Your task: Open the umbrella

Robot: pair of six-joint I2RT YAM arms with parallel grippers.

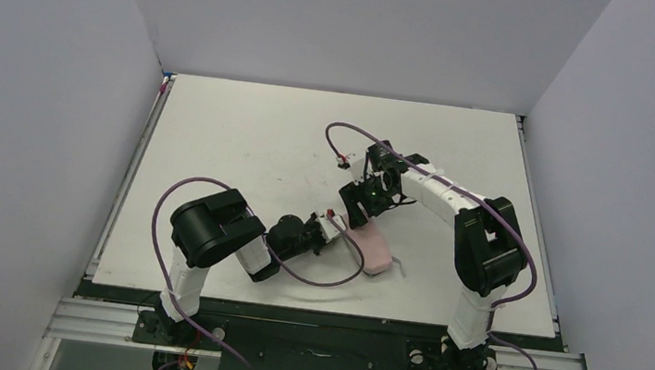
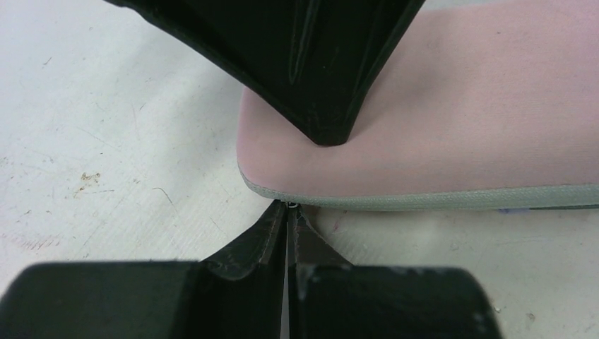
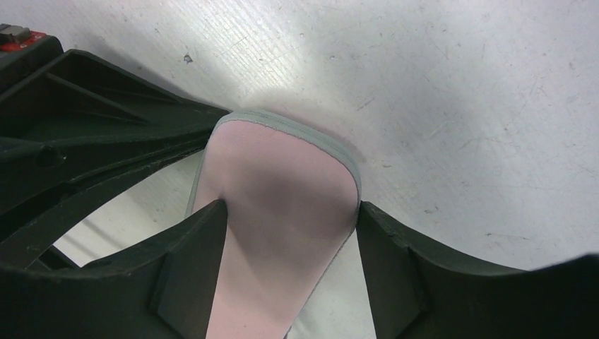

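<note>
A pinkish hard case [image 1: 375, 249] lies flat on the white table [image 1: 245, 138], toward the near edge and between the two arms. The umbrella itself cannot be clearly seen in any view (only the closed shell of the case shows, with just a sliver of lavender under its rim in the left wrist view).

The left gripper [image 2: 289, 212] sits low at the table, with its fingers pinched tight together and no gap between them. Its tips meet right at the grey seam [image 2: 424, 200] that runs around the case's rim, at the rounded corner. A tiny glinting bit shows at the tips, too small to tell what it is or whether it is caught.

The right gripper [image 3: 286, 212] comes at the case from the far side and straddles its narrow end. In the right wrist view one finger stands on each flank, both tips touching the pink shell, so the case is clasped between them. In the left wrist view one of its black fingers [image 2: 318, 70] comes down onto the domed pink surface, just above the left gripper's tips. The two grippers are near each other but apart.
</note>
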